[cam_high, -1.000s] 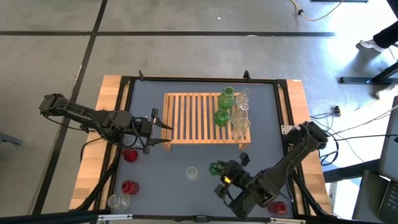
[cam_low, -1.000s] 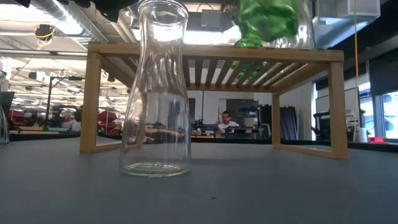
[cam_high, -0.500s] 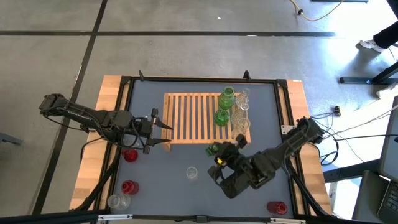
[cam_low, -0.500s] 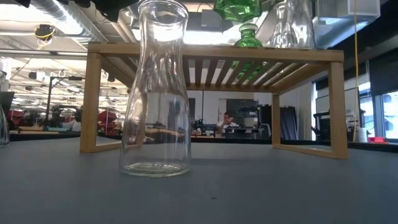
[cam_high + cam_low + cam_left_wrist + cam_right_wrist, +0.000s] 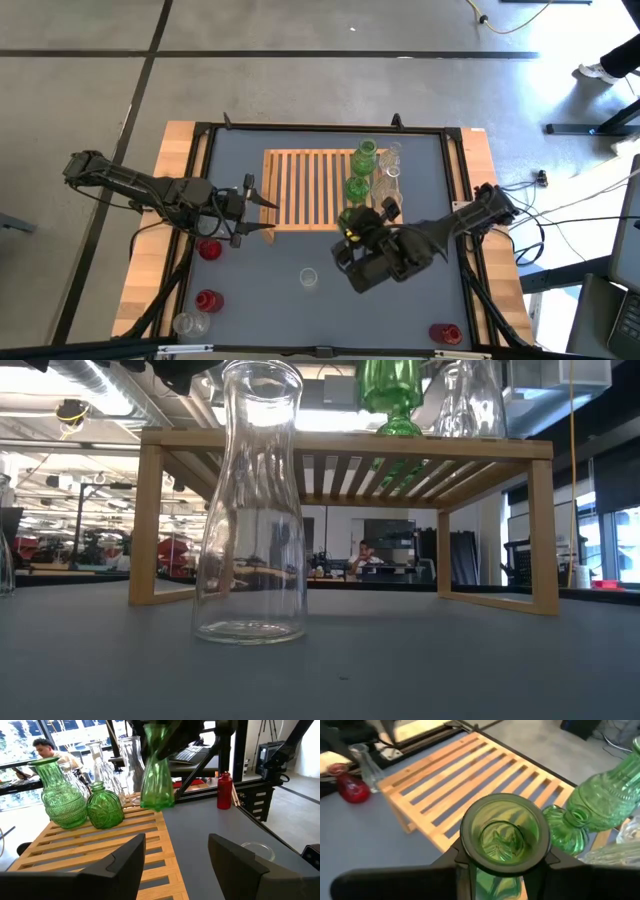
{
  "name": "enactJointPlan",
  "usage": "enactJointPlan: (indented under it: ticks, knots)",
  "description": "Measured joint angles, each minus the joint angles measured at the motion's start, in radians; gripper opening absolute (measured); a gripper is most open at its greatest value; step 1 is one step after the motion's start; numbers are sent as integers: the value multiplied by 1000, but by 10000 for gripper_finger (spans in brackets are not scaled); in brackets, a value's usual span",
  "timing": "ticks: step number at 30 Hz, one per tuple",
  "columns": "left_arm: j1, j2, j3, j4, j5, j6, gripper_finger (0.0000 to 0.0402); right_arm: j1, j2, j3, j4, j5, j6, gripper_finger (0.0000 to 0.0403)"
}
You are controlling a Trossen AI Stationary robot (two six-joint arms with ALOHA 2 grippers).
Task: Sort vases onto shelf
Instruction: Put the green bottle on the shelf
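Roughly halfway through sorting, by the look of it.
Wooden shelf (image 5: 318,189) holding green and clear vases; right gripper (image 5: 352,228) clenched on another green vase (image 5: 157,775) at its front edge, left gripper (image 5: 262,212) open, red ones (image 5: 208,299) waiting on the table (image 5: 250,290).

Free room on the shelf (image 5: 318,188) – open at my left, crowded at my right

I see bare slats over the left and middle part. On the right end the green vases (image 5: 360,172) and clear vases (image 5: 388,185) block the way – the right gripper (image 5: 352,228), closed on a green vase (image 5: 157,775), hangs at the front edge just beside them. The left gripper (image 5: 262,213) waits at the left front corner.
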Motion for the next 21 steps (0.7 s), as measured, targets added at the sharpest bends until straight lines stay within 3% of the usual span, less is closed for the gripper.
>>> enactJointPlan:
  ticks: [21]
  knots:
    - [0,0,0,0,0,0,211,-31,1,-18,-58,3,35,92]
